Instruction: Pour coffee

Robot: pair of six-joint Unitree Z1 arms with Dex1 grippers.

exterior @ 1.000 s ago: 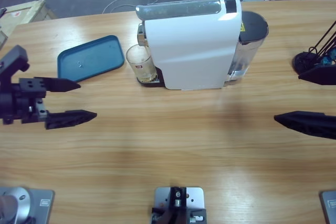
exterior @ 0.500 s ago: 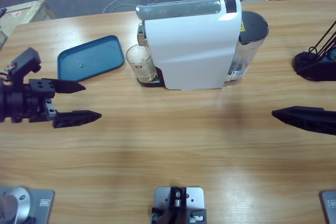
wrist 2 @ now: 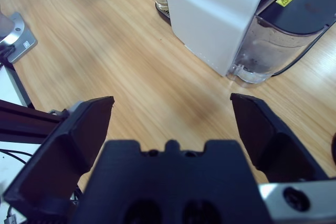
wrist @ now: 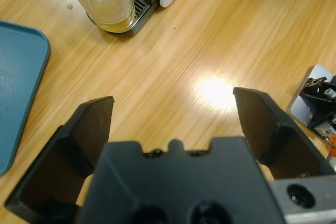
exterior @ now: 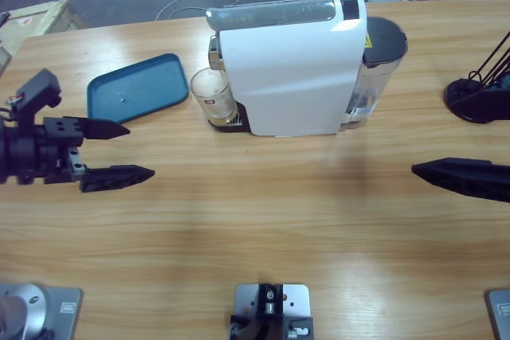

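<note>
A clear glass [exterior: 213,95] stands on the drip grille of a white coffee machine [exterior: 291,65], at the machine's left end in the high view, with its rim under the spout. The coffee [wrist: 116,23] is a shallow tan layer at the bottom of that glass; a small red label sits on the glass wall above it. The machine stands toward the far side of the wooden worktop [exterior: 263,228], with a dark-lidded clear water tank [exterior: 374,65] at its right end. A blue tray [exterior: 137,87] lies flat just left of the glass, apart from it.

The left pincer [exterior: 123,150] hovers over the worktop at the left edge, below the tray, its 2 jaws spread wide with nothing between them; its wrist view looks toward the glass, well apart from it. The right pincer [wrist 2: 173,116] also has its 2 jaws wide apart and empty; its wrist view looks toward the machine's tank end. In the high view both of its jaws show, at the right edge.
</note>
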